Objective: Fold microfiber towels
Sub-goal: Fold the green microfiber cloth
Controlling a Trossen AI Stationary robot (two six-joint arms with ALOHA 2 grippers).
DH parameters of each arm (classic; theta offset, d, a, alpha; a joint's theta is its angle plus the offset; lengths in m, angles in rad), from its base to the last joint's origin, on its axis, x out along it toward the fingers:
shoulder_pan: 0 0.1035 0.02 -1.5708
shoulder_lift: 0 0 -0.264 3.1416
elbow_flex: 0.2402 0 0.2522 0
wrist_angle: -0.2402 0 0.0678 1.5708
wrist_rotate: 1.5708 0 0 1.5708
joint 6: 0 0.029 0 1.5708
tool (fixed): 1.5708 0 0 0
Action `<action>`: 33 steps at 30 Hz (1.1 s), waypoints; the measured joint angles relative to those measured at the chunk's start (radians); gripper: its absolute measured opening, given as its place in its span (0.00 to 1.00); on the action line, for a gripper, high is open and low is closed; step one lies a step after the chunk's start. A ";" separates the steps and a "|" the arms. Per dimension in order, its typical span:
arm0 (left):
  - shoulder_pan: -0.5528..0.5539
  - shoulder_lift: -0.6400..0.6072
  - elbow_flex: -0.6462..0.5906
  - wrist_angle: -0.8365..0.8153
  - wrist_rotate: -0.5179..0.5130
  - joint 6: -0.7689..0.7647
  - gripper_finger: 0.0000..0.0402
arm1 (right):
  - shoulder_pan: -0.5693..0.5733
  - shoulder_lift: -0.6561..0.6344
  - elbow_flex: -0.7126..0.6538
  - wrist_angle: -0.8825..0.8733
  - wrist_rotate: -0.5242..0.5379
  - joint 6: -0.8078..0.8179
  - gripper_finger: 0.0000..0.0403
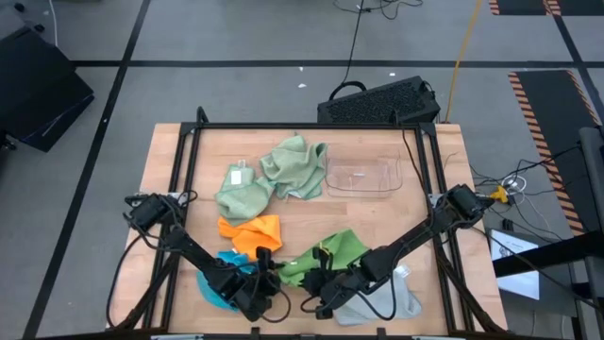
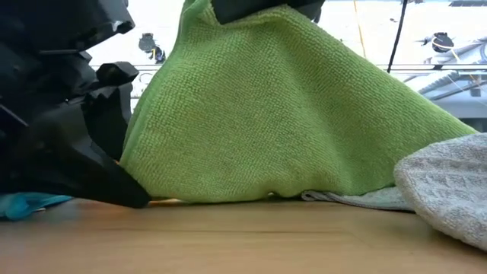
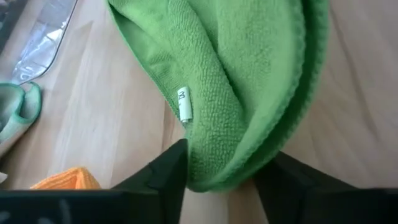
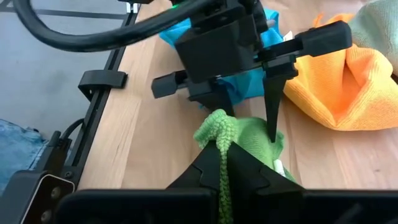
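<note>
Right end effector [image 4: 225, 163] is clamped shut on a raised edge of the bright green microfiber towel [image 1: 332, 253], which lies near the front centre of the wooden surface [image 1: 377, 215]. Left end effector [image 4: 249, 109] stands part-open with its fingers [image 3: 163, 174] straddling a fold of the same towel; whether they touch it is unclear. Orange microfiber towel [image 1: 251, 232] lies just beside, bright blue microfiber towel [image 1: 225, 281] under the left arm, light grey microfiber towel [image 1: 382, 300] beneath the right arm.
</note>
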 joint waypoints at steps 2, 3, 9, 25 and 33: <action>0.000 0.000 0.000 -0.005 0.000 -0.003 0.35 | 0.000 0.000 0.000 0.000 0.000 0.003 0.01; 0.000 0.000 0.000 -0.010 0.000 -0.007 0.32 | 0.000 0.000 0.000 0.000 0.000 0.004 0.01; -0.004 -0.029 -0.001 -0.079 0.007 -0.003 0.09 | 0.000 0.000 0.000 0.000 0.004 -0.018 0.01; -0.003 -0.601 -0.001 -0.427 -0.142 0.052 0.01 | -0.072 -0.201 0.000 -0.026 0.238 -0.447 0.01; 0.103 -0.875 -0.001 -0.378 -0.086 0.235 0.01 | -0.223 -0.399 0.001 -0.043 0.150 -0.585 0.01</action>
